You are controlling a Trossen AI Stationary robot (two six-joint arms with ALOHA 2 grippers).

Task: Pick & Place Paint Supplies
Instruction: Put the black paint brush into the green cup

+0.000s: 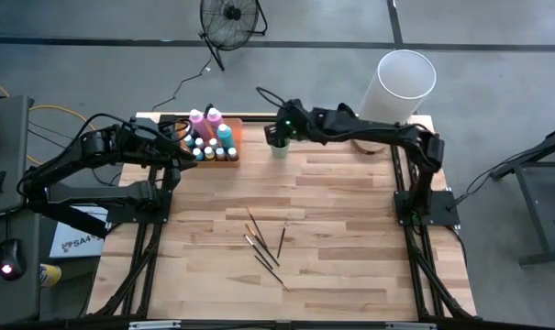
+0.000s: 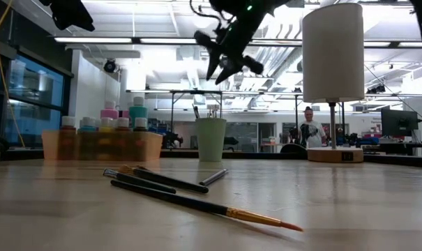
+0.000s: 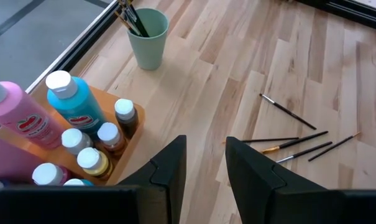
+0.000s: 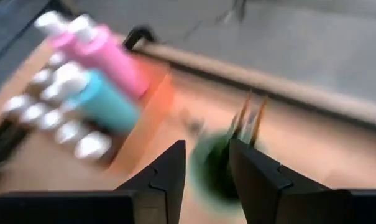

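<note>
We saw the wooden counter (image 1: 350,220) carrying everything, and we took the green cup (image 1: 279,147) near its far edge as our landmark. The white cylinder (image 1: 398,84) stood on the far corner, well to the right of the cup. The orange tray (image 1: 229,137) sat just left of the cup, packed with two tall pink bottles (image 1: 204,120), a tall blue bottle (image 1: 224,133) and small paint bottles (image 1: 200,149) with pale caps.

The right pincer (image 1: 279,134) hung directly above the cup, clear of its rim; its fingers (image 4: 170,177) stood apart with nothing between them. The left pincer (image 1: 187,147) hovered over the tray's left end, on the far side of the tray from the cup; its fingers (image 3: 172,171) stood slightly apart, empty.

Several brushes (image 3: 133,18) stood upright inside the cup. Five more loose brushes (image 1: 264,244) lay scattered on the counter, well in front of the cup, toward the near edge.
</note>
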